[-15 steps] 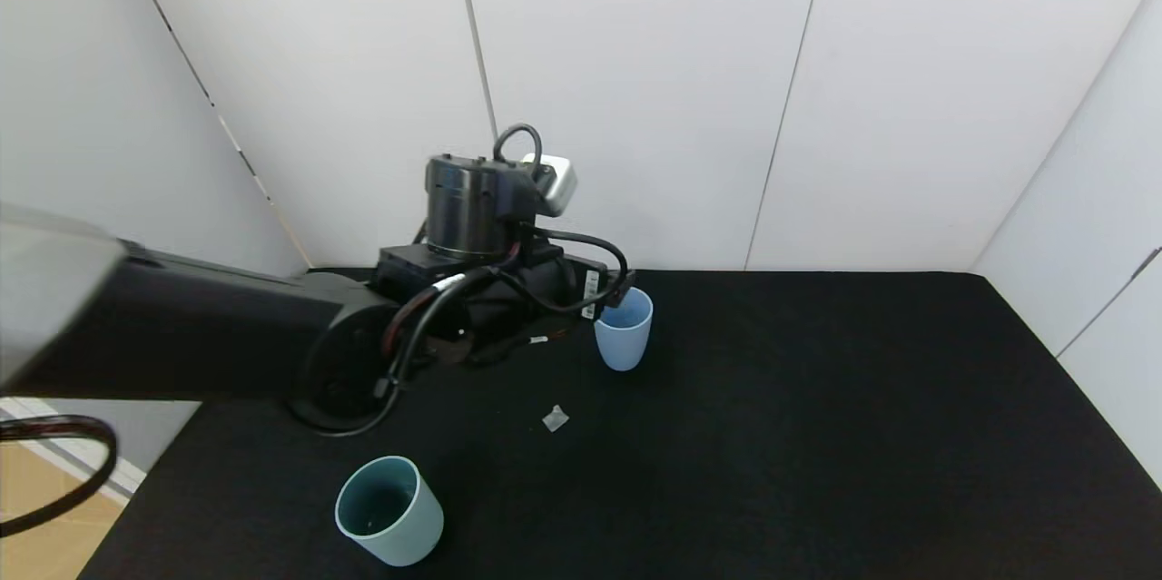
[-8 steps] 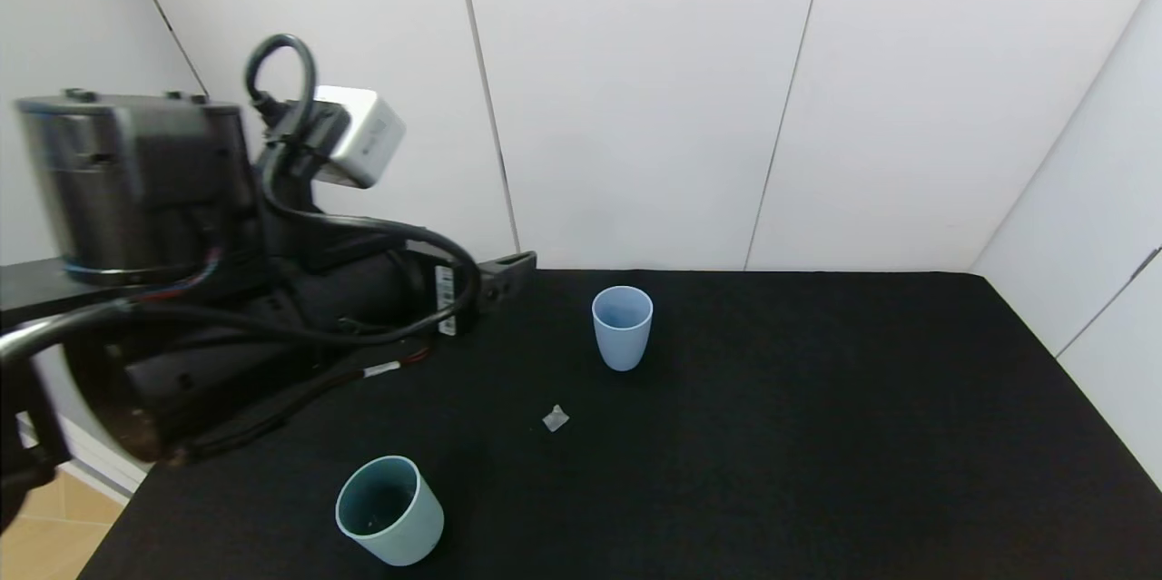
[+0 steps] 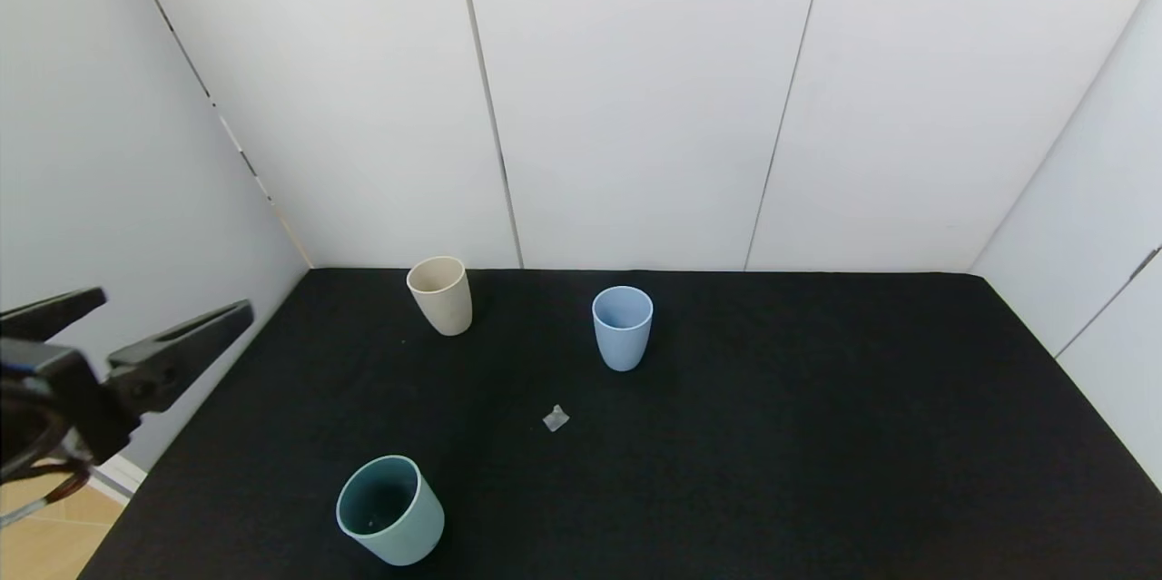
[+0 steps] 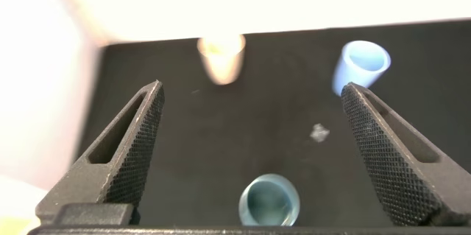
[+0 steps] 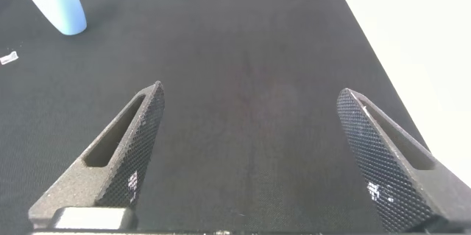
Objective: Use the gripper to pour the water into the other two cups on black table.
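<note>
A light blue cup (image 3: 623, 327) stands upright at the middle back of the black table (image 3: 817, 435). A slim beige cup (image 3: 441, 294) stands at the back left. A wider pale teal cup (image 3: 389, 509) with a dark teal inside stands at the front left. My left gripper (image 3: 168, 304) is open and empty, off the table's left edge. Its wrist view shows the beige cup (image 4: 221, 57), the blue cup (image 4: 362, 64) and the teal cup (image 4: 269, 202) between the jaws (image 4: 250, 91). My right gripper (image 5: 250, 91) is open and empty over bare table. The water does not show.
A small scrap of clear plastic (image 3: 555, 418) lies between the blue cup and the teal cup. White walls close the table at the back and on both sides. The table's left edge drops to a wooden floor (image 3: 36, 544).
My left arm has pulled back from beside the blue cup to the left, off the table. The beige cup, hidden behind the arm before, now shows. The cups have not moved.
</note>
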Available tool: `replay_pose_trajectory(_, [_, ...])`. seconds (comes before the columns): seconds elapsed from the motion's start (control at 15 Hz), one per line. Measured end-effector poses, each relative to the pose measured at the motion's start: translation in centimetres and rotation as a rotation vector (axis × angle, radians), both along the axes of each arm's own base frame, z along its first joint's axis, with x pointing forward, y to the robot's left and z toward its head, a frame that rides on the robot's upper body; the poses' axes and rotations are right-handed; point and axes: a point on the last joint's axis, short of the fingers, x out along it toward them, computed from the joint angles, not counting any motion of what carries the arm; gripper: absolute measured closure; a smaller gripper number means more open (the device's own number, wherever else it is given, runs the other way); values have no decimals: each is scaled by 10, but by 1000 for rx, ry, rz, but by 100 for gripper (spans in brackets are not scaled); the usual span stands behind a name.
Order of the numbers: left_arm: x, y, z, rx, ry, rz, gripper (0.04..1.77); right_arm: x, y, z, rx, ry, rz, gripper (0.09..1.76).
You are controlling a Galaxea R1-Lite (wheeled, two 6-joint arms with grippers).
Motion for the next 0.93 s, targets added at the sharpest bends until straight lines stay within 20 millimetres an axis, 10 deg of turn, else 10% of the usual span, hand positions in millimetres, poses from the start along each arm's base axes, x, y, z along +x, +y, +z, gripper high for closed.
replay_pose_trajectory(0.47, [-106,35,-66,33,-39,135,10,0,0,0,0,0,0,14])
replay_pose_trajectory(0.93, [-134,33,-128,71,-52,98,9,0,0,0,0,0,0,14])
